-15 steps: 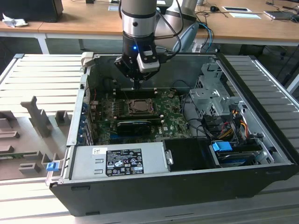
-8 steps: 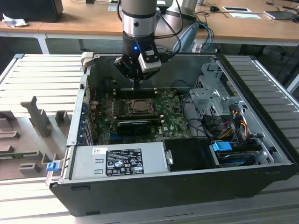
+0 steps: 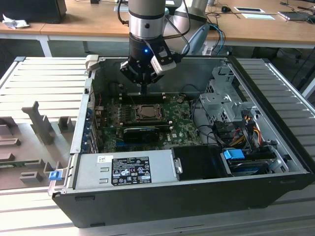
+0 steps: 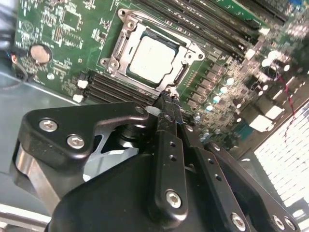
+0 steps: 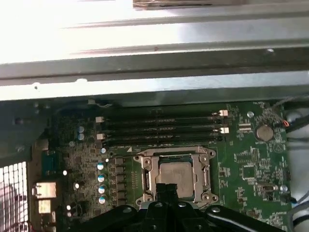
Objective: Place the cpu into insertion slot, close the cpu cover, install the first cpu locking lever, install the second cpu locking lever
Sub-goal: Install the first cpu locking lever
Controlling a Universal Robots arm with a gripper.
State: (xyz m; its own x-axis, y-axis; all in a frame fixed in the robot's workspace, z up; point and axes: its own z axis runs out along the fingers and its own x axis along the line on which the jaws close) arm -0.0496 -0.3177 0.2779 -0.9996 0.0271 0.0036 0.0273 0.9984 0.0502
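The cpu (image 4: 152, 58) lies flat in the insertion slot (image 3: 146, 112) on the green motherboard (image 3: 184, 129); its silver-grey top (image 5: 176, 173) shows in both wrist views. The cpu cover (image 4: 126, 30) is down over it, framing the chip with its silvery rim (image 5: 145, 169). My gripper (image 3: 143, 90) hangs a little above the back edge of the socket. Its black fingers (image 4: 170, 104) are pressed together with nothing between them. In the first wrist view the fingertips (image 5: 166, 189) overlap the socket's edge. I cannot tell how the locking levers stand.
The motherboard sits inside an open computer case (image 3: 275, 147). Long black memory slots (image 5: 161, 126) run beside the socket. A black card (image 3: 141, 132), a power supply (image 3: 128, 169), a drive cage (image 3: 224, 101) and cables (image 3: 246, 125) crowd the case. Grey fixtures (image 3: 37, 123) lie on the exterior view's left.
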